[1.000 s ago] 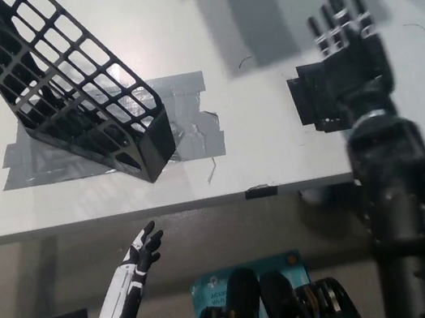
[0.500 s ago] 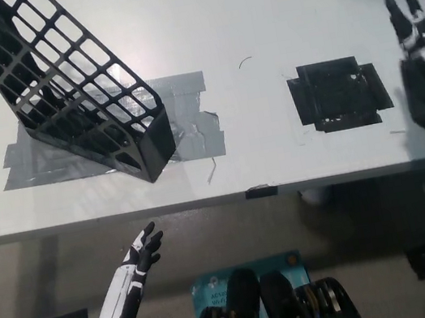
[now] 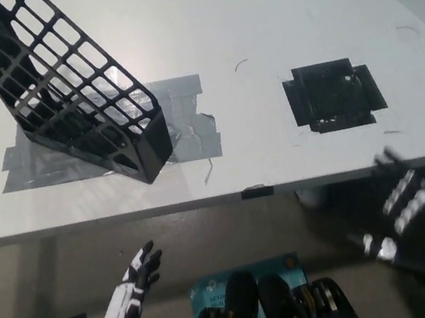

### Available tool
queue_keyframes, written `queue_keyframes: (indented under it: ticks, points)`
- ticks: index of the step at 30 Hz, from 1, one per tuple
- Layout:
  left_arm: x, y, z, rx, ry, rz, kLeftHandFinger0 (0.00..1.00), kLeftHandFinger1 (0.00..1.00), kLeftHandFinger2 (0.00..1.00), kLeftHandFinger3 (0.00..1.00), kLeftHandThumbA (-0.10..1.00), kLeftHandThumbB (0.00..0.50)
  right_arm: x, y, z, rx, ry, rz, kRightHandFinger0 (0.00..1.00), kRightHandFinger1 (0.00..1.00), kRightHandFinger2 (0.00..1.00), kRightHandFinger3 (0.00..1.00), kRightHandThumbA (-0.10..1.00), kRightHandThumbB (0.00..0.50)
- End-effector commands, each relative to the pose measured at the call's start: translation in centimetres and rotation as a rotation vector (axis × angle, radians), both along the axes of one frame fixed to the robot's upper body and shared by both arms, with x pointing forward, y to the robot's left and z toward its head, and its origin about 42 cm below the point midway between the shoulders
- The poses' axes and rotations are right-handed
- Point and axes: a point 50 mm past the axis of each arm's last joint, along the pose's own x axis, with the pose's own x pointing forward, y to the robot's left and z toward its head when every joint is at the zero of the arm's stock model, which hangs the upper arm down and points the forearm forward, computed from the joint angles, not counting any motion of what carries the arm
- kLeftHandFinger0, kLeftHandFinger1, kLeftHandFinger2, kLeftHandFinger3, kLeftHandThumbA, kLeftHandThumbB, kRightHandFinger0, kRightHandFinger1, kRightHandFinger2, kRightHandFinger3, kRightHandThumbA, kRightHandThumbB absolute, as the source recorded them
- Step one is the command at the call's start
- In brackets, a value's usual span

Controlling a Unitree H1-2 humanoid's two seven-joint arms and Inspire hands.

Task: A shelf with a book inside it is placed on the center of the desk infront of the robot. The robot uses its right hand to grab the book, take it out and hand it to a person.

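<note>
The black lattice shelf point(image 3: 72, 89) lies tilted on the white desk point(image 3: 254, 20), its lower end fixed to a patch of grey tape point(image 3: 184, 135) at the left of centre. Through the open grid only the desk and shadow show; no book can be made out inside it, nor anywhere else in the head view, so the book's place cannot be told from here.

The black right hand point(image 3: 399, 212) hangs below the desk's front edge at the lower right, blurred, fingers spread apart and holding nothing. The white left hand point(image 3: 142, 270) rests low at the lower left, below the desk edge, fingers loosely apart and empty. A square of black tape point(image 3: 333, 95) marks the desk to the right, well apart from the shelf.

A book of the sort such a shelf takes would likely be stiff, flat and moderately light, with smooth covers that may slip. The sound hold would be across the spine or over both covers near the exposed edge, drawn out along the shelf's open mouth so it does not catch the lattice.
</note>
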Motion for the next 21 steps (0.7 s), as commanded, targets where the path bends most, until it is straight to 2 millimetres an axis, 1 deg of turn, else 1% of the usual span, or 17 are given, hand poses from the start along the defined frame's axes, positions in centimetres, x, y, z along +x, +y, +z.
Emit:
queue_keyframes:
  ticks: [1, 3, 4, 5, 8, 11, 13, 15, 16, 17, 18, 21]
  points:
    - [-0.69, 0.3, 0.45, -0.022, -0.045, 0.014, 1.0, 1.0, 1.0, 1.0, 1.0, 0.225, 0.39, 1.04, -0.01, -0.081, -0.055, 0.072, 1.0, 1.0, 1.0, 1.0, 1.0, 0.233]
    - [-0.96, 0.3, 0.27, -0.027, -0.039, 0.019, 1.0, 1.0, 1.0, 1.0, 1.0, 0.222, 0.33, 1.2, 0.08, -0.105, -0.053, 0.077, 1.0, 1.0, 1.0, 1.0, 1.0, 0.215]
    - [-1.22, 0.33, 0.14, -0.032, -0.034, 0.023, 1.0, 1.0, 1.0, 1.0, 1.0, 0.218, 0.22, 1.41, 0.04, -0.122, -0.047, 0.077, 1.0, 1.0, 1.0, 1.0, 1.0, 0.218]
    - [-1.37, 0.32, 0.09, -0.036, -0.031, 0.023, 1.0, 1.0, 1.0, 1.0, 1.0, 0.228, 0.18, 1.51, -0.12, -0.136, -0.045, 0.081, 1.0, 1.0, 1.0, 1.0, 1.0, 0.207]
    - [-1.45, 0.32, -0.01, -0.046, -0.035, 0.028, 1.0, 1.0, 1.0, 1.0, 1.0, 0.229, 0.35, 1.46, -0.37, -0.164, -0.045, 0.086, 1.0, 1.0, 1.0, 1.0, 1.0, 0.215]
    - [-1.41, 0.39, 0.01, -0.044, -0.037, 0.034, 1.0, 1.0, 1.0, 1.0, 1.0, 0.244, 0.57, 1.53, -0.6, -0.174, -0.039, 0.087, 1.0, 1.0, 1.0, 1.0, 1.0, 0.196]
    - [-1.33, 0.37, 0.06, -0.045, -0.041, 0.033, 1.0, 1.0, 1.0, 1.0, 1.0, 0.251, 0.69, 1.53, -0.67, -0.18, -0.036, 0.088, 1.0, 1.0, 1.0, 1.0, 1.0, 0.193]
    - [-1.31, 0.4, 0.13, -0.047, -0.038, 0.035, 1.0, 1.0, 1.0, 1.0, 1.0, 0.254, 0.82, 1.51, -0.89, -0.202, -0.038, 0.1, 1.0, 1.0, 1.0, 1.0, 0.99, 0.166]
    - [-1.31, 0.4, 0.15, -0.048, -0.037, 0.035, 1.0, 1.0, 1.0, 1.0, 1.0, 0.254, 0.82, 1.5, -0.91, -0.205, -0.038, 0.102, 1.0, 1.0, 1.0, 1.0, 0.99, 0.165]
    - [-1.29, 0.42, 0.27, -0.048, -0.037, 0.037, 1.0, 1.0, 1.0, 1.0, 1.0, 0.239, 0.9, 1.53, -0.91, -0.22, -0.04, 0.108, 1.0, 1.0, 1.0, 1.0, 0.99, 0.158]
    - [-1.22, 0.46, 0.33, -0.047, -0.042, 0.037, 1.0, 1.0, 1.0, 1.0, 1.0, 0.236, 1.02, 1.56, -0.86, -0.235, -0.044, 0.113, 1.0, 1.0, 1.0, 1.0, 0.99, 0.157]
    - [-1.16, 0.48, 0.35, -0.046, -0.045, 0.036, 1.0, 1.0, 1.0, 1.0, 1.0, 0.236, 1.14, 1.59, -0.81, -0.241, -0.048, 0.117, 1.0, 1.0, 1.0, 1.0, 0.99, 0.156]
